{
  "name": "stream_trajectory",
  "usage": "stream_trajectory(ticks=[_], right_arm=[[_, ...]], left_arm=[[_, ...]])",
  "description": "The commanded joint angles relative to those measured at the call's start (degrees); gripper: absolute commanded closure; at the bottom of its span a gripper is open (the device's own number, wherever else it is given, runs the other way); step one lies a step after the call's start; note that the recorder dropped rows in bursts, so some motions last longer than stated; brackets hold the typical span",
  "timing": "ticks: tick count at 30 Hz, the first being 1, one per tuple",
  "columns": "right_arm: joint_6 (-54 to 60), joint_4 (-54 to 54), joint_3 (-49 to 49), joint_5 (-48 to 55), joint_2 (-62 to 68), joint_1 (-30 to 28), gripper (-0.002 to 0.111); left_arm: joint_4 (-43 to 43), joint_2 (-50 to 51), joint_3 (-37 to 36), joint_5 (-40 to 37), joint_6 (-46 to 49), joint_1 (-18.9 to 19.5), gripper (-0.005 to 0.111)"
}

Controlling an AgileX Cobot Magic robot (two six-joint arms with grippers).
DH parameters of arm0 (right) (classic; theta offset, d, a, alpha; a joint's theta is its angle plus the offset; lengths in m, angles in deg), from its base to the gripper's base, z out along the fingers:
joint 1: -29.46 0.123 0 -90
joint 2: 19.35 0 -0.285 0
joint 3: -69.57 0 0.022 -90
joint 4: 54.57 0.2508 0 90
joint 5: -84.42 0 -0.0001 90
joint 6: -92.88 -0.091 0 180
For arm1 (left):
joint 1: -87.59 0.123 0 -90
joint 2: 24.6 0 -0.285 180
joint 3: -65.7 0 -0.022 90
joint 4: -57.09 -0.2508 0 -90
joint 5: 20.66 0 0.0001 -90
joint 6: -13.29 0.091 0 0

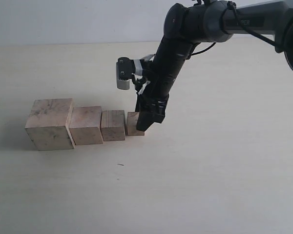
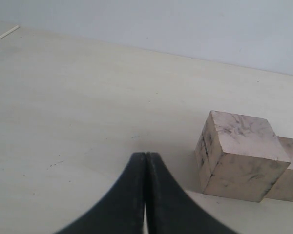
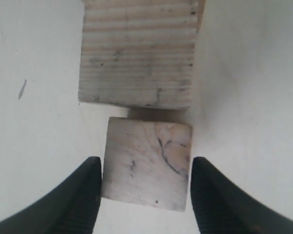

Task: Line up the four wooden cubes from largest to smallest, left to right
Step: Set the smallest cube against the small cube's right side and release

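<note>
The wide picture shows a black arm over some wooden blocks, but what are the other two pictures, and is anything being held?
The black arm is one of a robot's two, each ending in a two-fingered gripper. The wide picture comes from a separate camera, and the other two come from cameras on the wrists. The four wooden cubes sit in a row on the table, largest to smallest. The right gripper straddles the smallest cube; whether it presses it is unclear. The left gripper is shut and holds nothing.
</note>
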State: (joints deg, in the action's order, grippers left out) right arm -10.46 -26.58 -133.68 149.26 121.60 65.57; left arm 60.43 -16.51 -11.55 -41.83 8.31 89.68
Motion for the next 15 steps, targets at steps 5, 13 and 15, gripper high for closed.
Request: stream_trajectory(ticks=[5, 13, 15], right_arm=[[-1.9, 0.4, 0.1, -0.1, -3.3, -0.1, 0.055], [-14.3, -6.3, 0.1, -0.3, -5.8, -0.1, 0.056], [-19.3, -9.8, 0.1, -0.3, -5.8, -0.1, 0.059]], left_arm=[[0.4, -0.3, 0.0, 0.3, 0.2, -0.4, 0.107], [0.4, -0.3, 0.0, 0.3, 0.2, -0.4, 0.107], [0.4, -0.3, 0.0, 0.3, 0.2, -0.4, 0.107]])
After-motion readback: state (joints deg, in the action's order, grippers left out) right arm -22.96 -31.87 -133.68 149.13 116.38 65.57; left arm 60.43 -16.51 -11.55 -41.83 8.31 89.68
